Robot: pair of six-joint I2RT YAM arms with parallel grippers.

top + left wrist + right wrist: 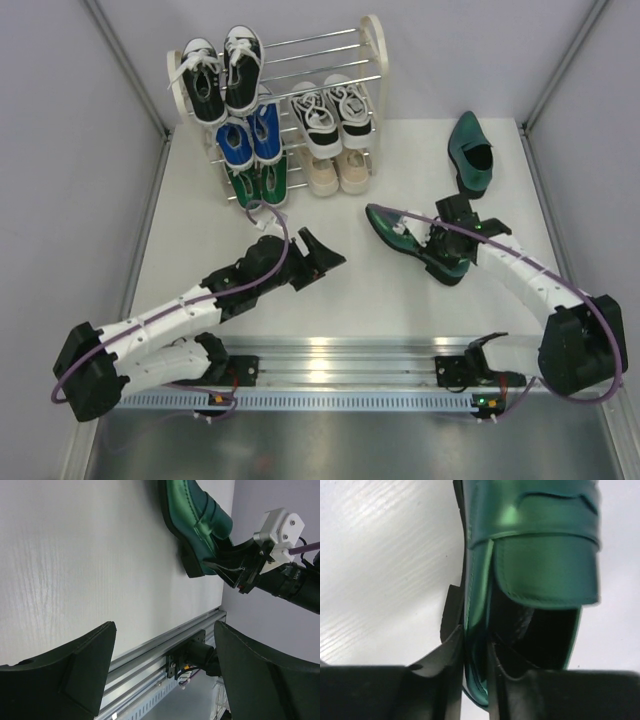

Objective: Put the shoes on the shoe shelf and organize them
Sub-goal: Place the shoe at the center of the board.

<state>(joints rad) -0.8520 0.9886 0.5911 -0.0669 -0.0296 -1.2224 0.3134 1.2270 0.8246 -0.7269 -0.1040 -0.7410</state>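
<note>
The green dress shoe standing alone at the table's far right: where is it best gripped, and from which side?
Probably the side wall at its foot opening, one finger inside, one outside, from above. The lone green dress shoe stands on its sole with the opening facing up, leaving that rim exposed; the right tool grips the near green dress shoe the same way.

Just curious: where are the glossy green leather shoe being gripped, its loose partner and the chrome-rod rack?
Gripped glossy green leather shoe [395, 230]: overhead view, toe end.
Loose glossy green shoe [464, 138]: overhead view, toe.
Chrome-rod shoe rack [378, 60]: overhead view, side panel.
</note>
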